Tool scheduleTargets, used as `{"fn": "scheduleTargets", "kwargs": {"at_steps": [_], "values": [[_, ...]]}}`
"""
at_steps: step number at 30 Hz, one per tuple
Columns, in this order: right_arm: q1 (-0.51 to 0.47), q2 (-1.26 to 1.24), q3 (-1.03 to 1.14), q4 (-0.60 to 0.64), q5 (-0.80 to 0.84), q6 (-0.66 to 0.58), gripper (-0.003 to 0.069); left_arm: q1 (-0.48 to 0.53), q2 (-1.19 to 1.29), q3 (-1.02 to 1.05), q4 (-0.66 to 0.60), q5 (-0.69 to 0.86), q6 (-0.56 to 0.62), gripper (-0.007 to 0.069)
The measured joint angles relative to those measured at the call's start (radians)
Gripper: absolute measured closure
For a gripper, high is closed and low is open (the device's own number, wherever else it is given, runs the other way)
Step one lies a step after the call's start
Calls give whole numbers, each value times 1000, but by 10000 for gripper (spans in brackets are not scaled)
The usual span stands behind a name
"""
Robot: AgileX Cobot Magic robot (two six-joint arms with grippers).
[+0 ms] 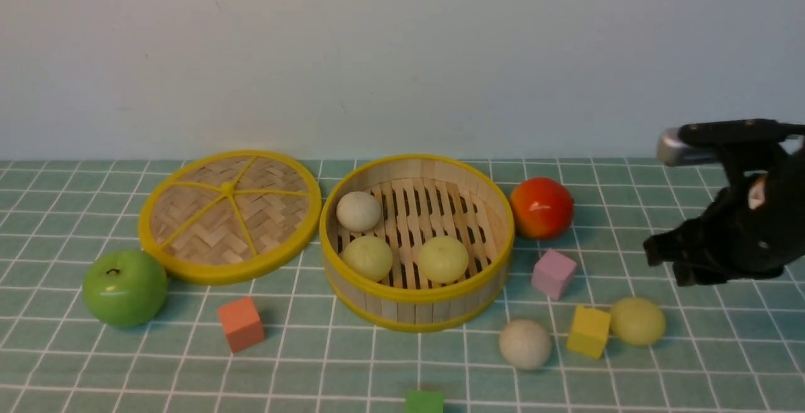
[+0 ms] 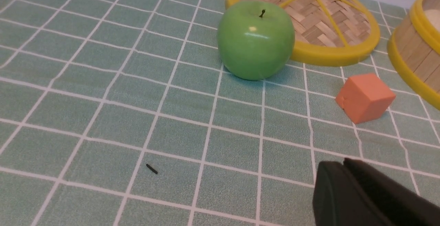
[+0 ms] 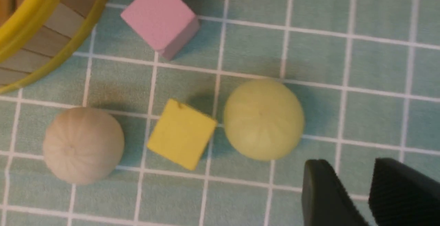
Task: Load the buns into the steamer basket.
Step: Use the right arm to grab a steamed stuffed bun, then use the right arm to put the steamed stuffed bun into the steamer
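Note:
The steamer basket (image 1: 465, 193) stands mid-table with three buns inside: an off-white one (image 1: 358, 210) and two yellow-green ones (image 1: 368, 257) (image 1: 443, 259). On the cloth to its right lie an off-white bun (image 1: 524, 343) (image 3: 83, 145) and a yellow-green bun (image 1: 637, 320) (image 3: 264, 119), with a yellow cube (image 1: 588, 331) (image 3: 181, 133) between them. My right gripper (image 1: 668, 263) (image 3: 347, 171) hovers open and empty just above and right of the yellow-green bun. My left gripper (image 2: 343, 165) shows only in its wrist view, shut and empty above bare cloth.
The flat woven lid (image 1: 229, 215) lies left of the basket, with a green apple (image 1: 124, 287) (image 2: 256, 39) and an orange cube (image 1: 241, 324) (image 2: 365, 97) in front of it. A red apple (image 1: 541, 207), a pink cube (image 1: 553, 273) (image 3: 160, 23) and a green cube (image 1: 424, 401) also sit nearby.

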Motion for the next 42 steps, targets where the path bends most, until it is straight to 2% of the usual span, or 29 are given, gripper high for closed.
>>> {"fn": "scheduleTargets", "kwargs": {"at_steps": [8,12,22,24,26,27,28,31,36,39,42], "values": [[2,245,-137,22,27,0,420,0,0,0,0,0,0,586],[2,283,-144,68,12,0,420,0,0,0,0,0,0,584],[2,311,-145,68,10,-3,420,0,0,0,0,0,0,577],[2,323,-145,68,11,-7,433,0,0,0,0,0,0,575],[2,325,-147,68,18,-10,491,0,0,0,0,0,0,572],[2,325,-147,68,19,-10,498,0,0,0,0,0,0,572],[2,325,-147,68,26,-12,561,0,0,0,0,0,0,570],[2,321,-147,68,50,-25,652,0,0,0,0,0,0,567],[2,297,-198,92,105,-69,656,0,0,0,0,0,0,564],[2,280,-321,115,149,-91,656,0,0,0,0,0,0,558],[16,271,-465,188,125,-168,656,0,0,0,0,0,0,554]]}}
